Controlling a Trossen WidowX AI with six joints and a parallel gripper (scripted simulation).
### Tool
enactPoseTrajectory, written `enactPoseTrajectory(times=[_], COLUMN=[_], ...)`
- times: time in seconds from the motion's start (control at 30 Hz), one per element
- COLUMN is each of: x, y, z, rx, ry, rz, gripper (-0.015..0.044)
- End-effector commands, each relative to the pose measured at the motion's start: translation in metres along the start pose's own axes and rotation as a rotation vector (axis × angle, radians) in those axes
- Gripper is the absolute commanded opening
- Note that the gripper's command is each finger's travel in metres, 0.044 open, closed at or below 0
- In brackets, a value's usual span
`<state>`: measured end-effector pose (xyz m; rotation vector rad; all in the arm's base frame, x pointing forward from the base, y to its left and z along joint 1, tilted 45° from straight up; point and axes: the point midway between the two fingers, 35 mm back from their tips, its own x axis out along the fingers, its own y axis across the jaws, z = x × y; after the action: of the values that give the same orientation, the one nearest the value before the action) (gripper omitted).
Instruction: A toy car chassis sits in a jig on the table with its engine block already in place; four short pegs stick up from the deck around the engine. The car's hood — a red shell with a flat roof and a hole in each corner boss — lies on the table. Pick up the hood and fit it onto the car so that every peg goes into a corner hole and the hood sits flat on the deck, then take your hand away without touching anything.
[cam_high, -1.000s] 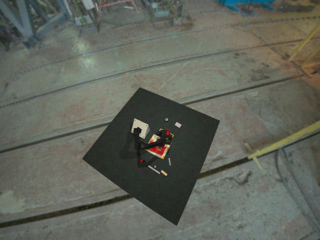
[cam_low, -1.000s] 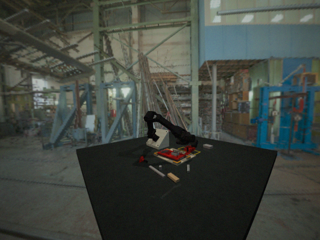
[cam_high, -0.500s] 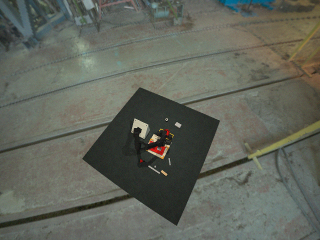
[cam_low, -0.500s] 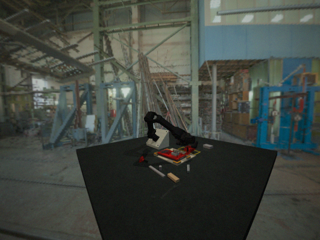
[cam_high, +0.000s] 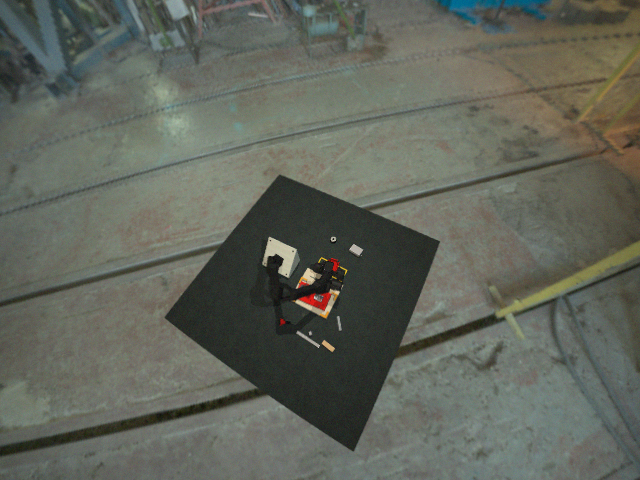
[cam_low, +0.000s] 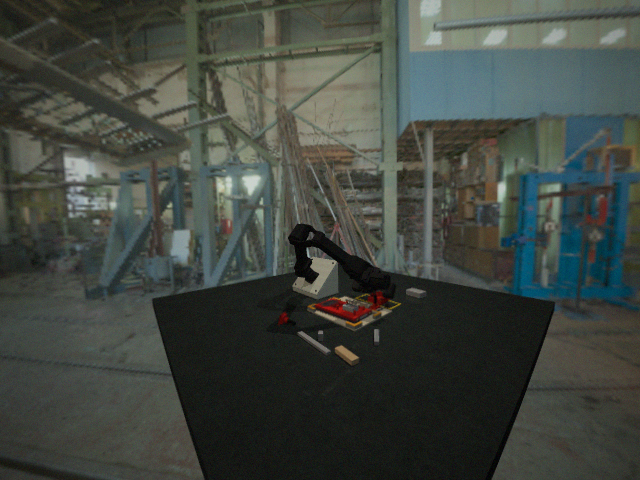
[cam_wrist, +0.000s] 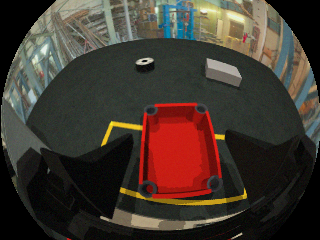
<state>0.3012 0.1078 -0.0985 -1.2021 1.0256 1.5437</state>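
Observation:
The red hood (cam_wrist: 179, 148) (cam_high: 335, 264) (cam_low: 379, 298) lies flat on the table inside a yellow outline (cam_wrist: 182, 200). All its corner holes show in the wrist view. My gripper (cam_wrist: 182, 136) (cam_high: 330, 272) is open and low over the hood, with one finger on each long side and not touching it. The red car chassis (cam_high: 316, 303) (cam_low: 336, 307) sits in its pale jig (cam_high: 323, 312) (cam_low: 356, 324) just beside the outline, with the grey engine block (cam_low: 353, 307) on the deck. The pegs are too small to make out.
A grey block (cam_wrist: 223, 71) (cam_high: 355, 250) (cam_low: 415, 292) and a small ring (cam_wrist: 144, 63) (cam_high: 333, 239) lie beyond the hood. A white bar (cam_high: 308, 339) (cam_low: 313, 342), a wooden block (cam_high: 327, 345) (cam_low: 346, 354) and a short grey peg (cam_high: 339, 322) (cam_low: 376, 336) lie near the jig. The white arm base (cam_high: 287, 251) (cam_low: 324, 276) stands behind.

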Motion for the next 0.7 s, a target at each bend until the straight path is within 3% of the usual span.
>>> enactPoseTrajectory(times=[0.0, 0.67], x=[0.0020, 0.0077], y=[0.0014, 0.0017], z=[-0.0026, -0.0108], rx=[-0.002, -0.002], ry=[0.005, 0.005], rz=[0.004, 0.004], gripper=[0.0440, 0.0440])
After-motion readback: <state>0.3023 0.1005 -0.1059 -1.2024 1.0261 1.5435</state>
